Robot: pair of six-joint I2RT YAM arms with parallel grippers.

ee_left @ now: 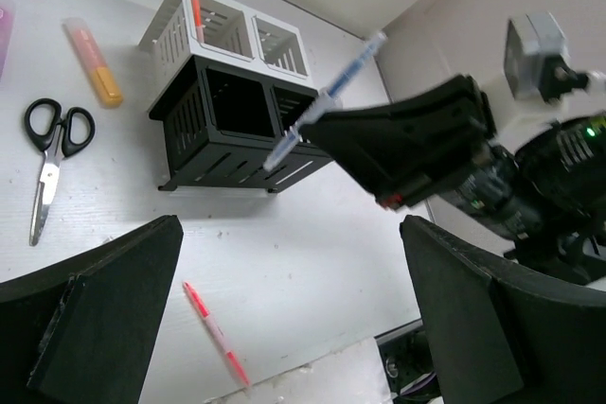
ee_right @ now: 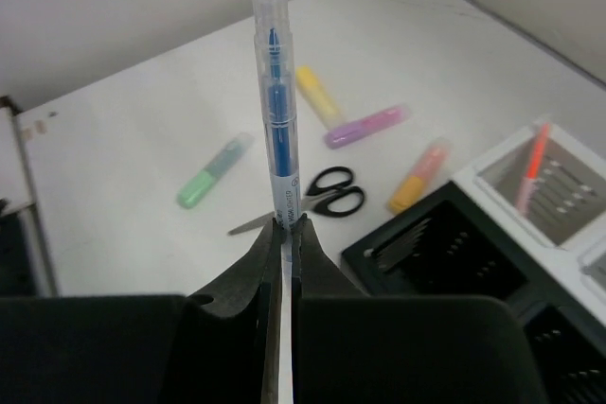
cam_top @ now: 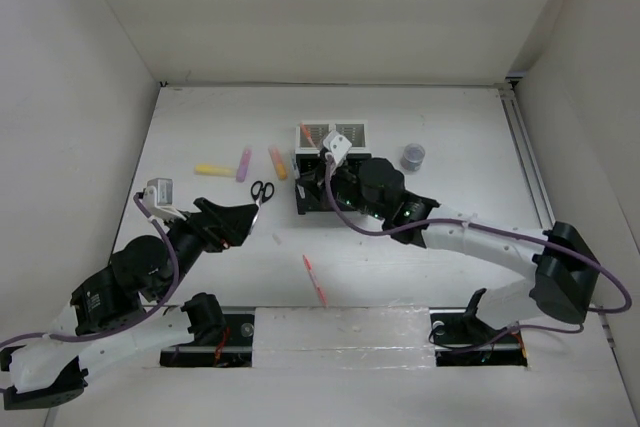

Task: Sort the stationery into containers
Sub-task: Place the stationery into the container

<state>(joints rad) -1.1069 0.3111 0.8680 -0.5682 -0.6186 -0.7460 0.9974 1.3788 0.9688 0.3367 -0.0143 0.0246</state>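
My right gripper [ee_right: 287, 224] is shut on a blue-grey pen [ee_right: 276, 139], holding it tilted over the black containers [ee_left: 237, 125]; the pen [ee_left: 327, 101] also shows in the left wrist view. My right gripper [cam_top: 330, 179] hides most of the black pair. An orange pen [ee_left: 195, 11] stands in a white container [cam_top: 335, 135]. My left gripper [ee_left: 294, 328] hangs open and holds nothing, above the table near a red pen [ee_left: 216, 333]. The scissors [cam_top: 262, 190] lie left of the containers, with the orange [cam_top: 278, 162], pink [cam_top: 243, 162] and yellow [cam_top: 210, 169] highlighters beyond. A green highlighter [ee_right: 213, 184] lies near the scissors [ee_right: 322, 194].
A small round grey item [cam_top: 413, 155] sits right of the white containers. The red pen [cam_top: 316, 280] lies in front of the containers, close to the taped near edge. White walls close in the table on the left, back and right.
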